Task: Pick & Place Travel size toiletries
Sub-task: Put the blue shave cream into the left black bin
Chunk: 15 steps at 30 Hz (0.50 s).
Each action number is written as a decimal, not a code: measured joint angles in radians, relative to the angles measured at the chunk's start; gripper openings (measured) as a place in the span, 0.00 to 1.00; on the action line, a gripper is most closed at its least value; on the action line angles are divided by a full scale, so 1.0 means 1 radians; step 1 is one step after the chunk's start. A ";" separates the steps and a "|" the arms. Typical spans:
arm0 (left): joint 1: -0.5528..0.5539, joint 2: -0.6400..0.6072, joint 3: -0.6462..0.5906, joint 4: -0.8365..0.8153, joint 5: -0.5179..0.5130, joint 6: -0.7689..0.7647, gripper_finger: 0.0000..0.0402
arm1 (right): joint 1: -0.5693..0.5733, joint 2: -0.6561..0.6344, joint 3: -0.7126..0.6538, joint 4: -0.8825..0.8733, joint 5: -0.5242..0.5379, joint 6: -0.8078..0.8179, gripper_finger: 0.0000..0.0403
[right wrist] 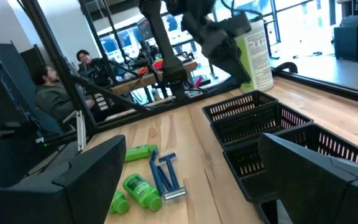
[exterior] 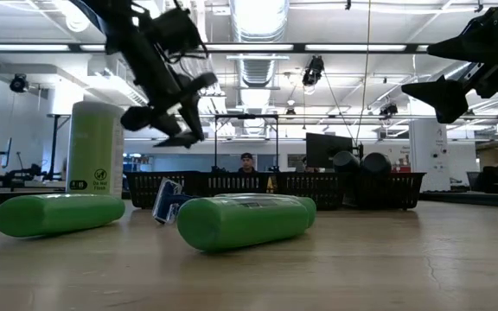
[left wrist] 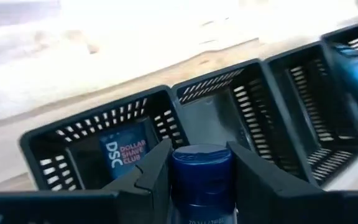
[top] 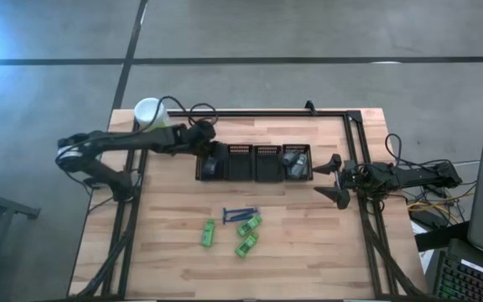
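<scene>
Four black mesh bins (top: 255, 162) sat in a row across the middle of the wooden table (top: 174, 252), and everything else lay around them. At the far left corner a tall pale-green canister (top: 150, 112) stood close to the table's edge. Next to it the left arm reached over the row, its left gripper (top: 212, 158) held above the leftmost bin; the left wrist view showed its fingers (left wrist: 151, 180) clamped on a dark navy tube (left wrist: 201, 177), cap pointing toward the bins, and another navy tube (left wrist: 126, 152) already lying inside that bin. The two middle bins looked bare in the high view, while the rightmost held grey bottles (top: 294, 160). Nearer the front, on open boards, lay three green tubes (top: 243, 235) with two blue razors (top: 241, 214) just behind them, all well clear of the table's edges. Bare wood stretched left, right and in front of that group. Over at the right edge the right gripper (top: 334, 178) hovered above the table with its fingers wide apart and nothing between them, beside the last bin
</scene>
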 joint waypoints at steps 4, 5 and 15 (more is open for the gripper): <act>0.003 0.084 0.000 0.027 0.000 -0.021 0.34 | 0.000 0.000 0.000 0.000 0.000 0.000 0.90; 0.003 0.105 0.000 0.028 0.000 -0.031 0.34 | 0.000 0.000 0.000 0.000 0.000 0.000 0.90; 0.012 0.197 0.000 0.036 -0.015 -0.044 0.34 | 0.000 0.000 0.000 0.000 0.000 0.000 0.90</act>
